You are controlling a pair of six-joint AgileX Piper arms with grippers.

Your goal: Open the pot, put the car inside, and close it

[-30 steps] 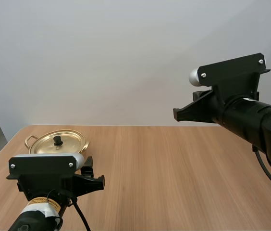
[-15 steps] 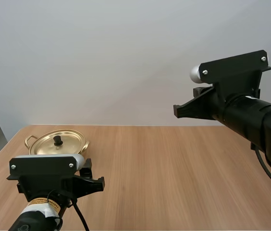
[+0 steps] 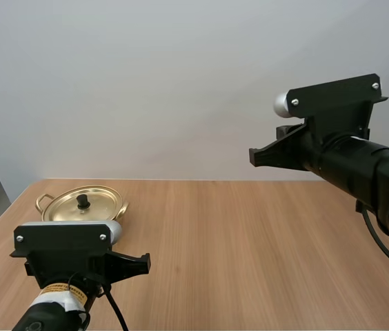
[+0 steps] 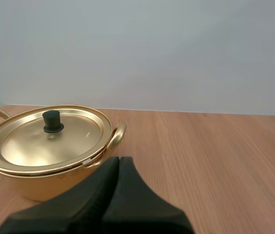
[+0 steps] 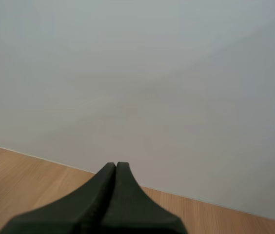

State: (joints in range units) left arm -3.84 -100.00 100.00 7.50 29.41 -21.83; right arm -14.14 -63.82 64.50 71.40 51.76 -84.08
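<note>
The task looked to be at its very end. The pot (image 3: pixel 77 210) stood at the far left of the table (image 3: pixel 250 248) with its lid (image 3: pixel 94 205) seated flat on the rim and the black knob (image 3: pixel 83 201) upright at the middle. By my reading, the opening, the loading of the car and the closing were all done. In the left wrist view the same lid (image 4: pixel 49 141) lay level and closed on the golden body, with one side handle (image 4: pixel 118 133) turned toward the open table. The left gripper (image 3: pixel 141 261) hung on the near side of the pot and a little to its right, low over the wood, apart from the pot and touching nothing. Its arm reached forward roughly level, the fingers aimed past the pot's right side rather than at the knob. Seen from its own wrist, the left gripper (image 4: pixel 118 161) had its two fingers pressed together into a single dark wedge, empty, with the tip near that side handle and short of the knob (image 4: pixel 52 121). Well to the right of the pot, and far higher than it, the right gripper (image 3: pixel 253 158) was held up in the air, its arm stretched level and pointing back toward the pot's side of the table. From its wrist the right gripper (image 5: pixel 116 167) likewise had its fingers closed on each other with nothing between them, facing the table's far edge.
</note>
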